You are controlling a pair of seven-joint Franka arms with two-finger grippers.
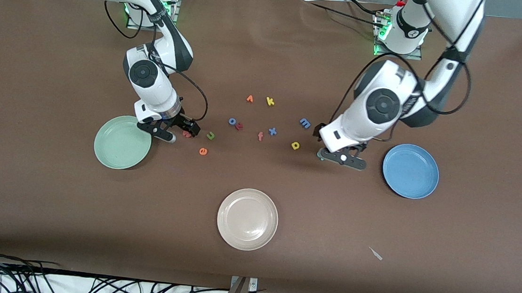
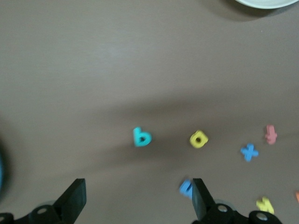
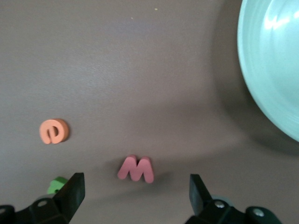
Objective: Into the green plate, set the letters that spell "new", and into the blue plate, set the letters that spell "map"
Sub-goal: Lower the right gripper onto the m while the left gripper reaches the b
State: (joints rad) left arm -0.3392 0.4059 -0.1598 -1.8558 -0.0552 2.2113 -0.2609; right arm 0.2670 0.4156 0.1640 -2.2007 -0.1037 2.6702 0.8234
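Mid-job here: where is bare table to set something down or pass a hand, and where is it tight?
Bare: the table between the beige plate and the green plate, and between the beige plate and the blue plate. Crowded: the loose letters between the open right gripper, over the pink w, and the open left gripper, from the orange e to the yellow a.

Pink w between open right gripper fingers, orange e and green plate nearby
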